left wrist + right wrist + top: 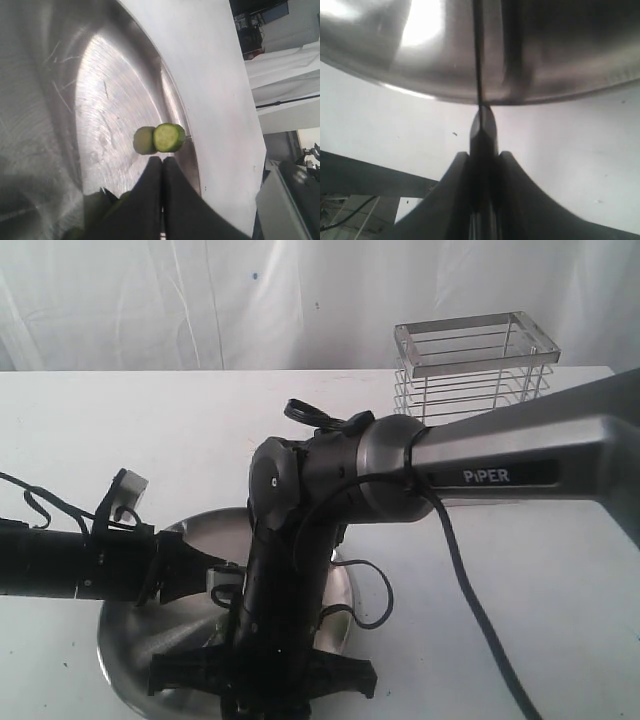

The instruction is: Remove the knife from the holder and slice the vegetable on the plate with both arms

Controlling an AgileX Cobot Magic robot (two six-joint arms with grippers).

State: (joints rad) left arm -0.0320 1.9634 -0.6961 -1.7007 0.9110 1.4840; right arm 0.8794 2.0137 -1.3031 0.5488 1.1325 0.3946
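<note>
The right gripper (483,150) is clamped on the black handle of the knife (479,60). The thin dark blade, seen edge-on, reaches out over the rim of the plate (420,75). The left gripper (161,165) has its 2 fingers pressed together, holding nothing, with the tips just beside the vegetable (169,137). It is a small round green piece with a pale cut face, lying in the shiny plate near the rim. More green shows beside the fingers, blurred. The wire holder (475,365) stands on the table (150,420), well apart from the plate.
</note>
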